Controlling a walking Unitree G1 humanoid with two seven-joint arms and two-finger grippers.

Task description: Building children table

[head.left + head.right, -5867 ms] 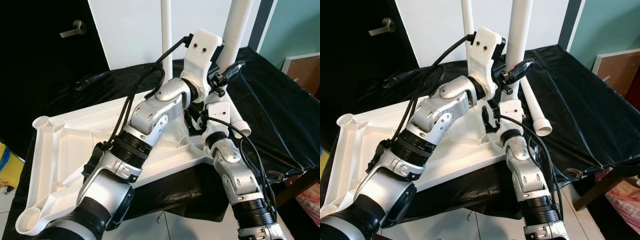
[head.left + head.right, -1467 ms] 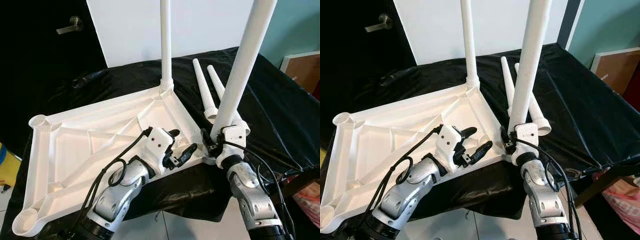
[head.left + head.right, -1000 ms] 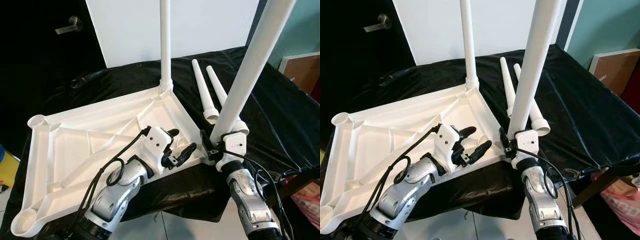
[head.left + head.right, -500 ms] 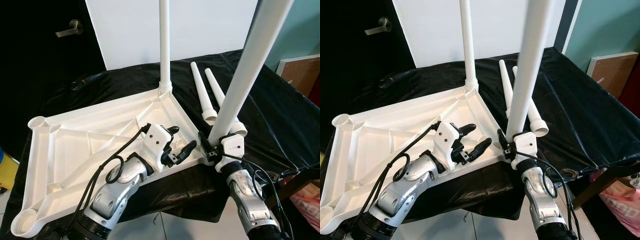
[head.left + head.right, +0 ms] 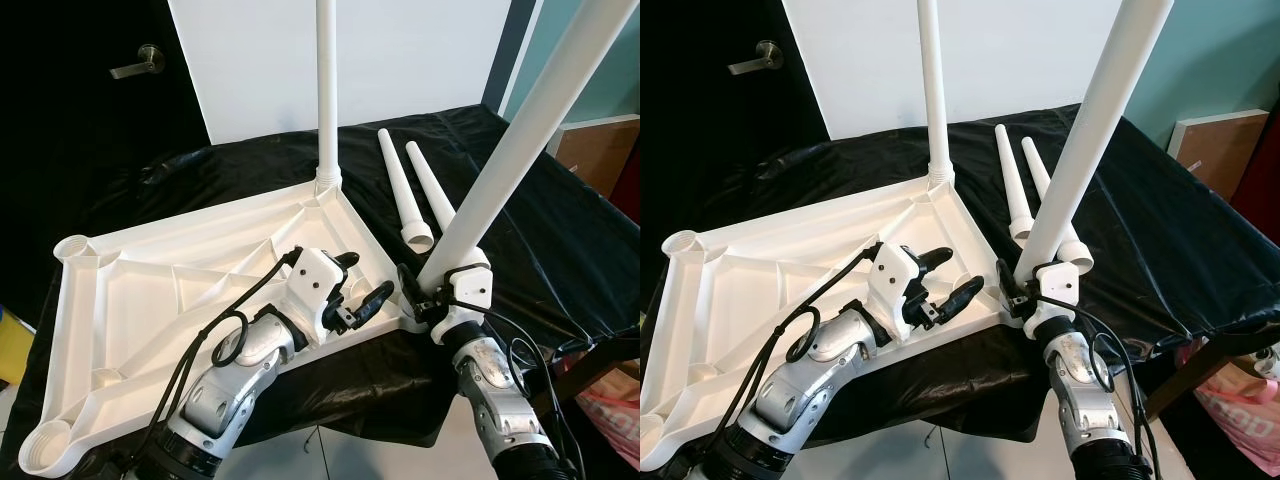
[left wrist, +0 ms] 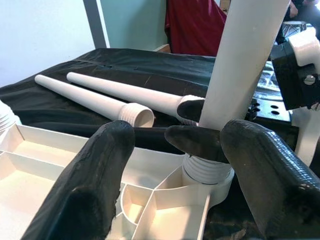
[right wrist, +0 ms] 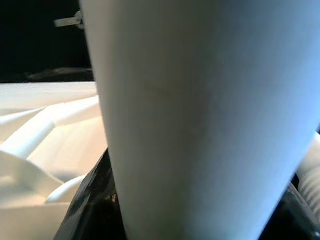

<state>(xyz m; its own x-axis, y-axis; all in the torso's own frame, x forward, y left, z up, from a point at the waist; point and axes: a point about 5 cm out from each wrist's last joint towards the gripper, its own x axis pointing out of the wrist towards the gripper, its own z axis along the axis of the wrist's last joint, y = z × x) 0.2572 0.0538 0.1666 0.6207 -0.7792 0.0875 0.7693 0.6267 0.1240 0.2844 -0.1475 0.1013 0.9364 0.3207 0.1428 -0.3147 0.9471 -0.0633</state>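
Our right gripper [image 5: 1025, 285] fingers clamp the tilted white plastic leg [image 5: 510, 150] to seat it in the upturned white tabletop [image 5: 180, 300]'s near-right socket; left gripper [image 5: 365, 290] fingers hover open, touching nothing.

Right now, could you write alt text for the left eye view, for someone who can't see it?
The right tool grips a tilted white table leg at the near corner of an upturned white tabletop on a black-covered table. The left tool hovers open beside it; one leg stands fitted, two spare legs lie beyond.
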